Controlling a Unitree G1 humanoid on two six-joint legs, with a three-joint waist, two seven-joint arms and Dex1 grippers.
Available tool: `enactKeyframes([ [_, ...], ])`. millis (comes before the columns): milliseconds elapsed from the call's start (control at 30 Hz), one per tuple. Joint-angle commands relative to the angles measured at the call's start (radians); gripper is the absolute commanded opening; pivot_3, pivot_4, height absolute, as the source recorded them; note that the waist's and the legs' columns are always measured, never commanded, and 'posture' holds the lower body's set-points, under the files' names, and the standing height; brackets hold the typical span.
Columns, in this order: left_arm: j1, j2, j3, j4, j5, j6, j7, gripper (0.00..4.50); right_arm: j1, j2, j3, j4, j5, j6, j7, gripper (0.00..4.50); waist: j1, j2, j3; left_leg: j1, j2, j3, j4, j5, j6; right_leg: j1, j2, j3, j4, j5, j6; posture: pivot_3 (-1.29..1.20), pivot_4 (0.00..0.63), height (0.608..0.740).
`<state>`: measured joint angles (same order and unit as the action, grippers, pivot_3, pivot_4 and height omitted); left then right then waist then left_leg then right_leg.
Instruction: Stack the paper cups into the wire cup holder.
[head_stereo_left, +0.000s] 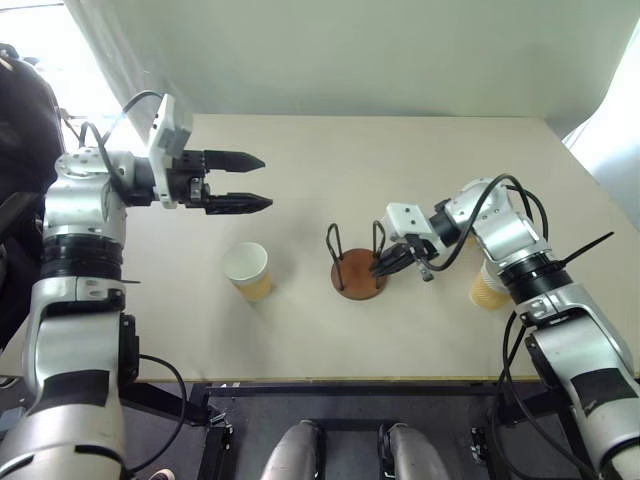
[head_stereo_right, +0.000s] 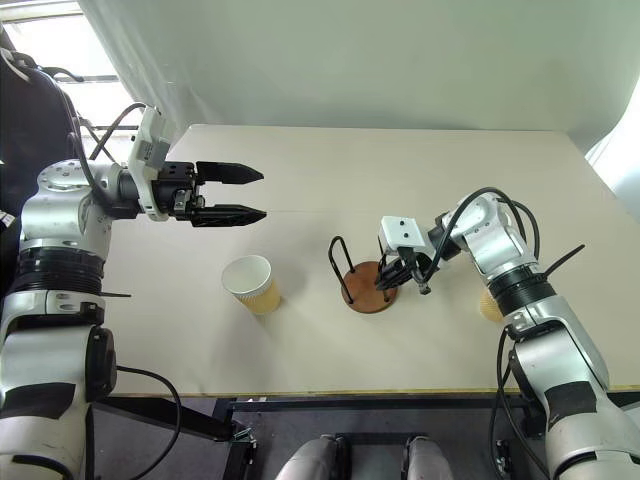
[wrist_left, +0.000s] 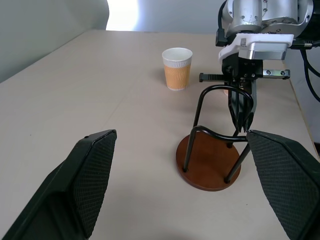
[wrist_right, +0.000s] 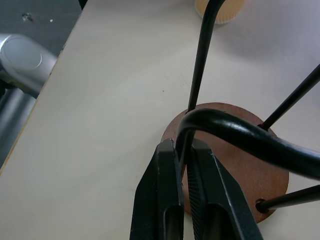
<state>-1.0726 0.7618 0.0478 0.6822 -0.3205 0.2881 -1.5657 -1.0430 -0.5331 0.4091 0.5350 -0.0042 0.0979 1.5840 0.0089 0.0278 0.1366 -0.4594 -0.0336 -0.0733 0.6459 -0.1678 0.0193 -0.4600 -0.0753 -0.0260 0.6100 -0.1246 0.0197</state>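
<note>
Wire cup holder (head_stereo_left: 358, 268) stands upright near the middle of the table (head_stereo_left: 400, 160), its reddish-brown disc base flat on the surface and its black wire loops rising from it.

Right gripper (wrist_right: 186, 165): its fingers (wrist_right: 167, 200) are pinched onto one wire loop of the holder, just above the base (the right wrist view has the wire running between the two tips). From the holder, this arm reaches in from roughly 3 o'clock.

Left gripper (head_stereo_left: 243, 181): fingers spread wide, nothing between them, held in the air above the table at about 10 o'clock from the holder, pointing across toward the robot's right.

Paper cups: one cup (head_stereo_left: 248, 271) stands upright, mouth up, at 9 o'clock from the holder, near it but not touching, below the left gripper in the head view. A second cup (head_stereo_left: 487, 290) sits at 3 o'clock from the holder near the table's front edge, partly hidden behind the right forearm (cannot tell whether it is a single cup or more). No cup sits in the holder.
</note>
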Motion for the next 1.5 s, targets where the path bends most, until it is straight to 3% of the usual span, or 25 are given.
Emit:
enactKeyframes([
  [33, -0.010, 0.016, 0.015, -0.035, -0.013, 0.003, -0.004, 4.50, -0.033, -0.004, 0.000, 0.004, -0.020, -0.009, 0.009, 0.03, 0.000, 0.000, 0.000, 0.000, 0.000, 0.000, 0.000, 0.000, 0.000, 0.000, 0.000, 0.000, 0.000, 0.000, 0.000, 0.00, 0.150, 0.740],
  [133, -0.012, 0.014, 0.015, -0.035, -0.012, 0.003, -0.002, 4.50, -0.036, -0.004, 0.006, 0.010, -0.036, -0.006, 0.005, 0.03, 0.000, 0.000, 0.000, 0.000, 0.000, 0.000, 0.000, 0.000, 0.000, 0.000, 0.000, 0.000, 0.000, 0.000, 0.000, 0.00, 0.150, 0.740],
  [300, -0.012, 0.011, 0.014, -0.031, -0.012, 0.002, -0.002, 4.50, -0.030, 0.000, -0.001, 0.006, -0.054, -0.012, -0.005, 1.33, 0.000, 0.000, 0.000, 0.000, 0.000, 0.000, 0.000, -0.002, -0.004, 0.000, 0.000, 0.000, 0.000, 0.000, 0.000, 0.00, 0.150, 0.740],
  [633, -0.016, 0.004, 0.012, -0.020, -0.009, -0.006, -0.001, 4.50, -0.021, -0.026, 0.003, -0.006, -0.085, -0.007, 0.014, 1.33, 0.000, 0.000, 0.000, 0.000, 0.000, 0.000, 0.000, -0.002, -0.004, 0.000, 0.000, 0.000, 0.000, 0.000, 0.000, 0.00, 0.150, 0.740],
  [767, -0.021, 0.000, 0.006, -0.015, -0.007, -0.004, -0.009, 4.50, -0.029, -0.034, -0.005, 0.007, -0.101, -0.019, -0.007, 2.25, 0.000, 0.000, 0.000, 0.000, 0.000, 0.000, 0.000, -0.002, -0.004, 0.000, 0.000, 0.000, 0.000, 0.000, 0.000, 0.00, 0.150, 0.740],
  [933, -0.025, -0.005, -0.012, 0.004, 0.006, -0.012, -0.026, 4.50, -0.032, -0.049, -0.014, -0.002, -0.116, -0.049, -0.027, 3.90, -0.001, 0.000, 0.000, 0.000, 0.000, 0.000, 0.000, -0.002, -0.004, 0.000, 0.000, 0.000, 0.000, 0.000, 0.000, 0.00, 0.150, 0.740],
  [1500, -0.074, -0.048, -0.026, 0.072, 0.028, -0.066, -0.009, 4.50, -0.005, -0.094, -0.030, -0.011, -0.144, -0.050, -0.122, 3.90, 0.000, 0.000, 0.000, 0.000, 0.000, 0.000, -0.001, -0.002, -0.004, 0.000, 0.000, 0.000, 0.000, 0.000, 0.000, 0.00, 0.150, 0.740],
])
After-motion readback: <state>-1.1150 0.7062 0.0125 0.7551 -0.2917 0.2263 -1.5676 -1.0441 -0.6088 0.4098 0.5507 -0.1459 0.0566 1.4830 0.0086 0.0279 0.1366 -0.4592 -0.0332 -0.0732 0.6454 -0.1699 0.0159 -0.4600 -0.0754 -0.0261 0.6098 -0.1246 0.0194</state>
